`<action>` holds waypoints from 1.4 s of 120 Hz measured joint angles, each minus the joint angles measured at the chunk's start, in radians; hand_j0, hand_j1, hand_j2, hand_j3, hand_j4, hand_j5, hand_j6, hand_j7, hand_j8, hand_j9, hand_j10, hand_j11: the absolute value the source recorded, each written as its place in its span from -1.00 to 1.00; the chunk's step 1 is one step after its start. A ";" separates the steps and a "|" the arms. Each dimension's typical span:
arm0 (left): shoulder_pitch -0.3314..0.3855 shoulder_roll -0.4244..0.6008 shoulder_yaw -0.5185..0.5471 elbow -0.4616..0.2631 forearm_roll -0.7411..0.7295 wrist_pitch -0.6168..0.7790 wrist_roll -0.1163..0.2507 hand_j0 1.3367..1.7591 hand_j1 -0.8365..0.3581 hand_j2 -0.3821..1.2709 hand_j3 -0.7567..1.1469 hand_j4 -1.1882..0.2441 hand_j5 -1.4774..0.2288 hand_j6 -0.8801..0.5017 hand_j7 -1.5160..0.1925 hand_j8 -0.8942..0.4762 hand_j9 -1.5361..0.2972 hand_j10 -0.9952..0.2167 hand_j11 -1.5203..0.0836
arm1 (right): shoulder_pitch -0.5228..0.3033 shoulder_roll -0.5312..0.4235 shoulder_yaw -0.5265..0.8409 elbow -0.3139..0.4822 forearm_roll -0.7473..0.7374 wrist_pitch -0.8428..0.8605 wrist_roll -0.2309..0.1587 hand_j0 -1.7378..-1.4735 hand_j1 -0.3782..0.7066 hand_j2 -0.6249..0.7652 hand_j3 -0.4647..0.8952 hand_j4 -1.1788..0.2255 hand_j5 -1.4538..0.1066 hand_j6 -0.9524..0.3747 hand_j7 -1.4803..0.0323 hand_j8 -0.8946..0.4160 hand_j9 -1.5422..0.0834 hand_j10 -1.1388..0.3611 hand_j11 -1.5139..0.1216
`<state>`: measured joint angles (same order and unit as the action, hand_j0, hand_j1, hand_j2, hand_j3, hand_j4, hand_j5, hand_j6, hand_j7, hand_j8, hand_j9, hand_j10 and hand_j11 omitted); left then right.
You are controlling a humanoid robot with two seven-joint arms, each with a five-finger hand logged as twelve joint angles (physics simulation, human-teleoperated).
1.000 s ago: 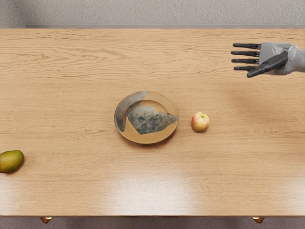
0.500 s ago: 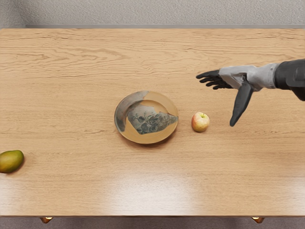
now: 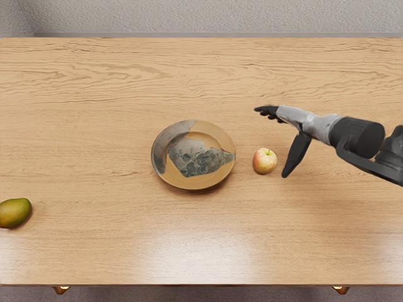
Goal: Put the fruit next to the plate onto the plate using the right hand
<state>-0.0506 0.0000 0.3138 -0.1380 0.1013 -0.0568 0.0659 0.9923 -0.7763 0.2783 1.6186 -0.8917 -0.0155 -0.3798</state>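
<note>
Beside the apple [image 3: 264, 160], right hand [image 3: 296, 121] spread, empty, mango [image 3: 14, 212] clipped at left edge

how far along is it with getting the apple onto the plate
Done: nothing placed; the apple lies on the table, just right of the plate, apart from it. In hand: the right hand hovers open beside the apple, thumb pointing down on its right, no grasp yet. To do: close on the apple, lift it, set it on the plate. The mango sits far from the plate.
</note>
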 joint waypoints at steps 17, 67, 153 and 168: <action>0.000 0.000 0.000 0.000 0.000 0.000 0.000 0.52 0.49 -0.48 -0.21 0.32 0.36 -0.08 0.40 -0.05 0.33 0.24 0.50 | -0.032 0.035 -0.008 -0.006 -0.069 -0.048 -0.011 -0.40 -0.72 -0.13 -0.32 0.52 0.69 0.27 0.78 0.20 0.73 0.37 0.68; 0.000 0.000 0.000 0.000 0.000 0.000 0.000 0.52 0.49 -0.48 -0.21 0.32 0.36 -0.08 0.40 -0.05 0.33 0.24 0.50 | -0.080 0.145 -0.055 -0.053 -0.243 -0.163 -0.074 -0.40 -0.36 -0.17 -0.32 0.30 0.42 0.03 0.50 -0.05 0.47 0.16 0.43; 0.000 0.000 -0.001 0.000 0.000 0.000 0.000 0.52 0.49 -0.48 -0.21 0.32 0.36 -0.08 0.40 -0.05 0.33 0.24 0.50 | -0.113 0.170 -0.074 -0.072 -0.266 -0.194 -0.086 -0.40 -0.01 -0.22 -0.32 0.07 0.15 -0.21 0.22 -0.29 0.21 -0.05 0.17; 0.000 0.000 -0.001 0.000 0.000 0.000 0.000 0.52 0.49 -0.48 -0.21 0.32 0.36 -0.08 0.40 -0.05 0.33 0.24 0.50 | -0.119 0.173 -0.077 -0.076 -0.280 -0.194 -0.085 -0.40 0.04 -0.22 -0.32 0.03 0.12 -0.24 0.19 -0.27 0.18 -0.09 0.14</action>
<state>-0.0506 0.0000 0.3133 -0.1380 0.1013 -0.0568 0.0659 0.8735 -0.6034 0.2013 1.5429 -1.1713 -0.2097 -0.4649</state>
